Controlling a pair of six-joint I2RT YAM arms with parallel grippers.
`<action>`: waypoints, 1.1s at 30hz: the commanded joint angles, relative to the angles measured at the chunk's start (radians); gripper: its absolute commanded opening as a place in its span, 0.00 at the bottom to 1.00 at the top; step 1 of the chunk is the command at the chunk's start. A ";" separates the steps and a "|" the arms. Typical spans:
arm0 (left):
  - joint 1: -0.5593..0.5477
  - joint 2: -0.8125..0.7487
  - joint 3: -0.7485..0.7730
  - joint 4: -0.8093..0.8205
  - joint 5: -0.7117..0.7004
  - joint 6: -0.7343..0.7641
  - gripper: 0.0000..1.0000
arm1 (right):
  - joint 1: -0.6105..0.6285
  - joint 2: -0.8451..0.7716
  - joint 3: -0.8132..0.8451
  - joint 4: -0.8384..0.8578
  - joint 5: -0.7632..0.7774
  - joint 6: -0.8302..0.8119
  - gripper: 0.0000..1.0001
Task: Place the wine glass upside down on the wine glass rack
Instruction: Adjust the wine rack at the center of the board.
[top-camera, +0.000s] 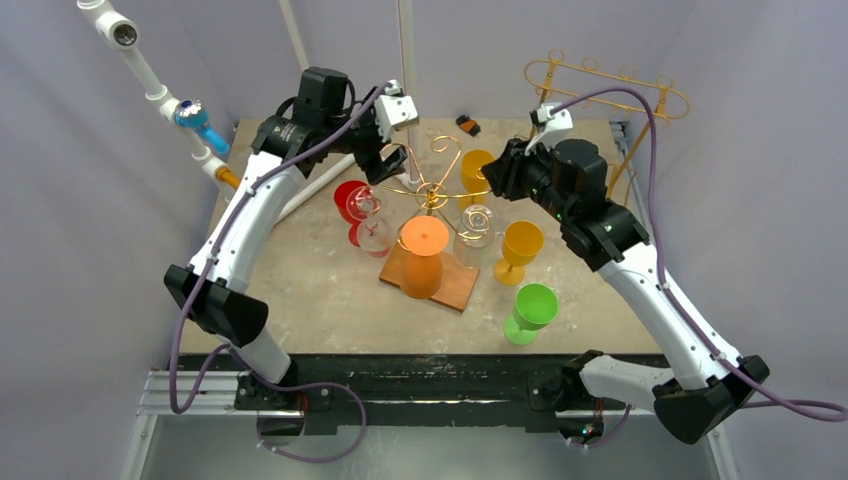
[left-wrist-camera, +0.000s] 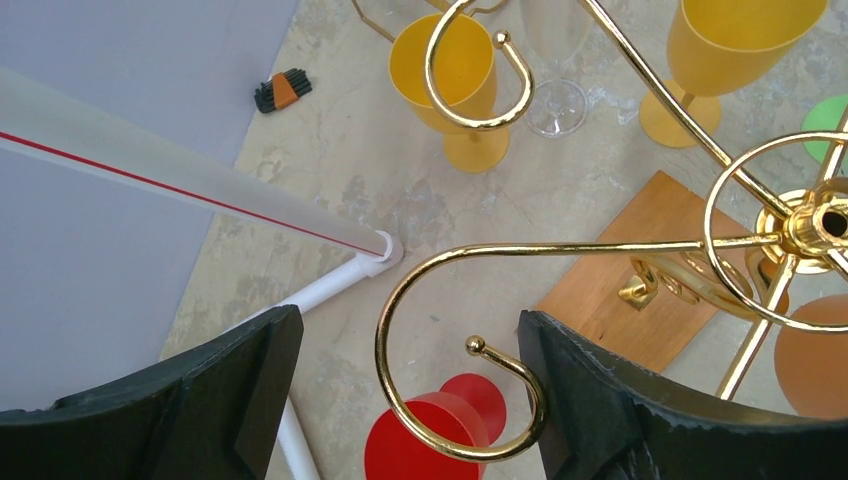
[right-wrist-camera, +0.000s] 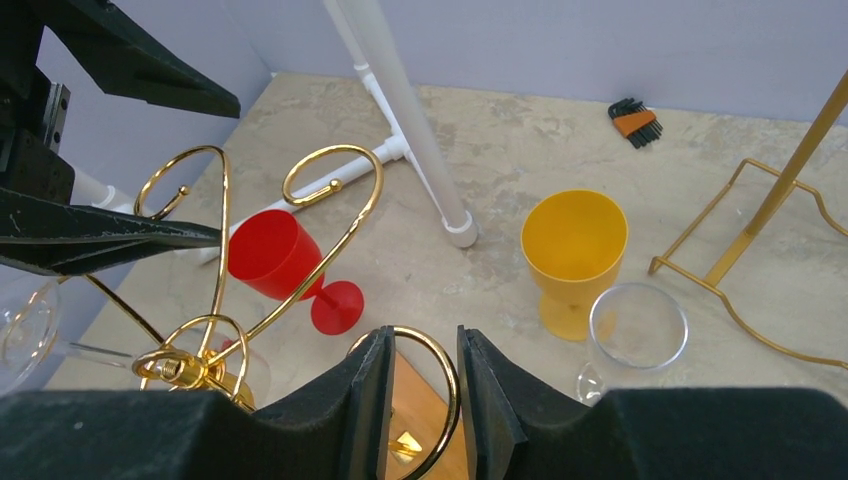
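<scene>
Orange wine glass (top-camera: 421, 262) inverted on rack (top-camera: 432, 193), stem vertical.

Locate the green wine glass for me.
In the top view the green wine glass stands upright at the near right, just in front of a yellow glass and right of the wooden base.

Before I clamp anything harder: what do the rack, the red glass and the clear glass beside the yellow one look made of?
Rack: thin bent metal wire with a polished gold finish, judging by its bright highlights. Red glass: probably plastic; it is opaque and matte, with no sparkle. Clear glass: transparent with a glossy rim; could be glass or clear plastic, cannot tell.
</scene>
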 joint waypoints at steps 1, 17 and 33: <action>0.001 0.006 0.092 0.063 -0.017 -0.040 0.87 | 0.016 -0.003 -0.006 -0.055 -0.061 0.032 0.37; 0.001 -0.160 0.028 0.282 -0.096 -0.249 0.98 | 0.016 0.017 0.039 -0.096 -0.027 0.019 0.38; -0.132 -0.088 0.117 -0.014 0.127 -0.418 0.84 | 0.016 0.016 0.035 -0.095 -0.022 0.025 0.37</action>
